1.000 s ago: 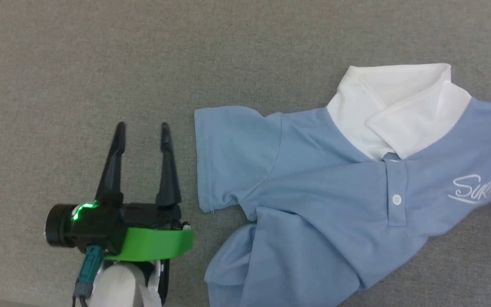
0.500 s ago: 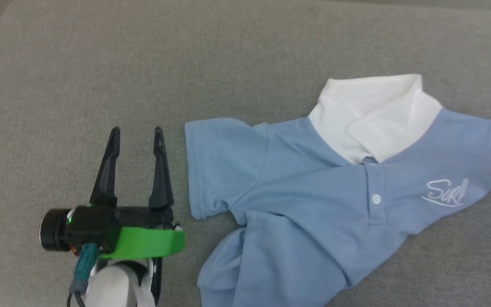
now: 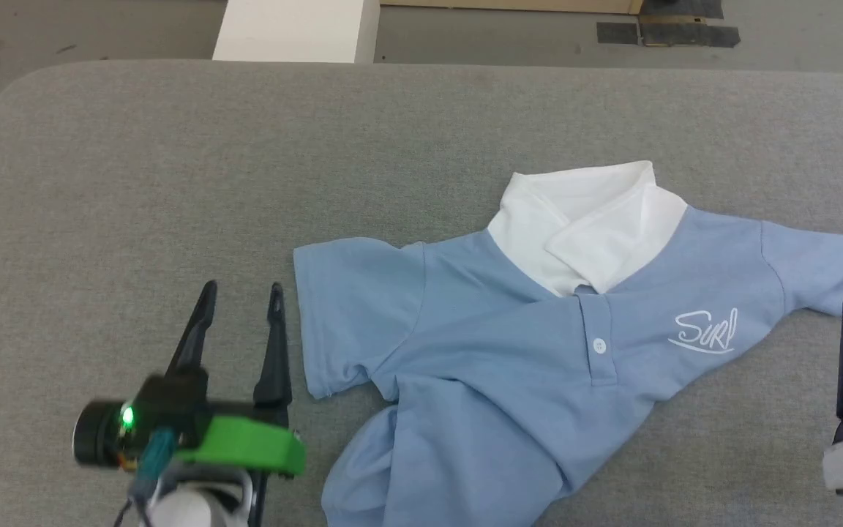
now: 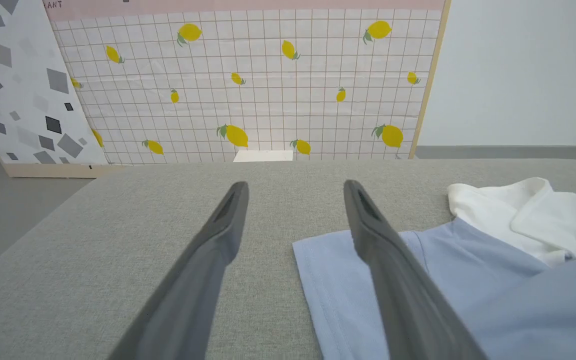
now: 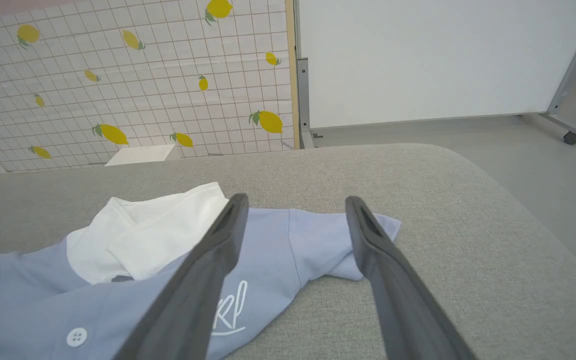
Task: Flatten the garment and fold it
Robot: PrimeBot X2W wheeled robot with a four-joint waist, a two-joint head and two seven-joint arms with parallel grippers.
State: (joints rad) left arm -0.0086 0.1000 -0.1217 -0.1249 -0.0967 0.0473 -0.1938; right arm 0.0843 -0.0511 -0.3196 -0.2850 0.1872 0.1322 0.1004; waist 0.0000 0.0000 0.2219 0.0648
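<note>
Both ends released, nothing held.
- The left gripper (image 3: 241,293), long dark fingers on a green-banded wrist, has its jaws spread. It sits just beside the sleeve (image 3: 348,307) on the robot's left.
- The right gripper (image 5: 295,200) also has its jaws spread, tips just short of the other sleeve (image 3: 817,267).

The light blue short-sleeved polo shirt (image 3: 509,366) lies front-up on the grey fabric-covered table (image 3: 173,161), right of centre and skewed. The lower body is bunched in a diagonal fold near you, and the hem is out of frame. The white collar (image 3: 582,219) is on the far side, partly flipped.

My read is that you're at flattening, pre-grasp.
- Pinch each sleeve at its outer cuff, cloth only, not the table cover.
- Close both sides before pulling.
- Draw them apart evenly so the placket straightens.
- Then go for the bunched lower body. Pulling one side first will likely just drag the whole shirt.

Count:
- one shirt
- two sleeves
- one collar
- one white button (image 3: 598,345) visible
- one white cursive logo (image 3: 705,331)
- two grippers

Past the table there is one white block (image 3: 293,29) and one lemon-print grid panel (image 4: 268,75).
</note>
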